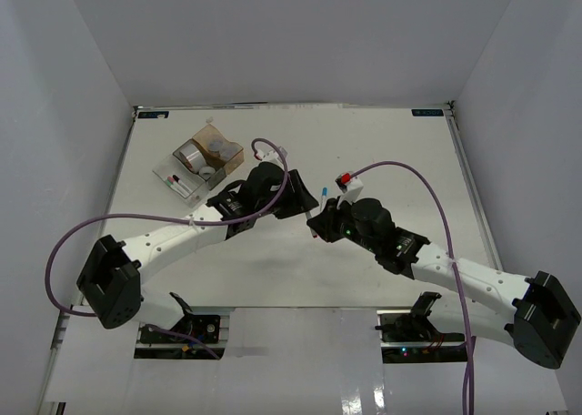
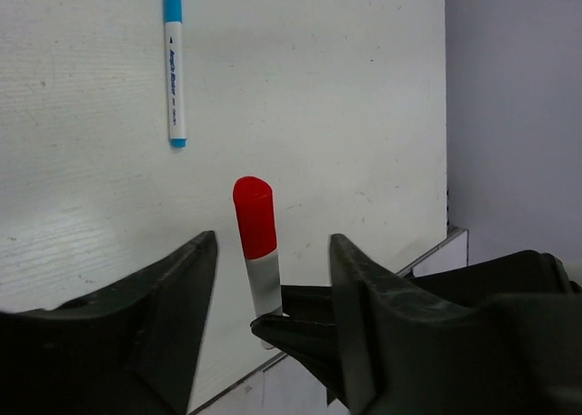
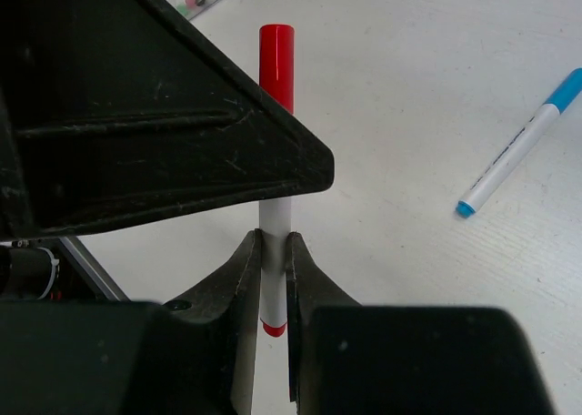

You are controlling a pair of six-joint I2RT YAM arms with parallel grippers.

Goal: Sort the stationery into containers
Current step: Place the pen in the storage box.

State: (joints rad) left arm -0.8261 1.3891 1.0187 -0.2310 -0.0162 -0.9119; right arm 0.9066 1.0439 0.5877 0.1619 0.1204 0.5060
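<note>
Red-capped marker (image 3: 275, 60) upright above the tabletop (image 2: 346, 87), pinched low on its white barrel by the closed right claw (image 3: 275, 251). Flanked by the part-open left claw (image 2: 273, 242), fingers clear of it on both sides, gripping nothing. Beyond, flat on the tabletop, a blue-capped marker (image 2: 175, 65).

Overhead view looking down on whole table (image 1: 300, 269), both wrist views close-up, sharing red marker (image 2: 255, 219) and blue marker (image 2: 173, 69)

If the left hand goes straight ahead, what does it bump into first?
Probably the red-capped white marker, which stands between the open fingers of the left hand and is pinched by the right hand. Depth is hard to judge.
</note>
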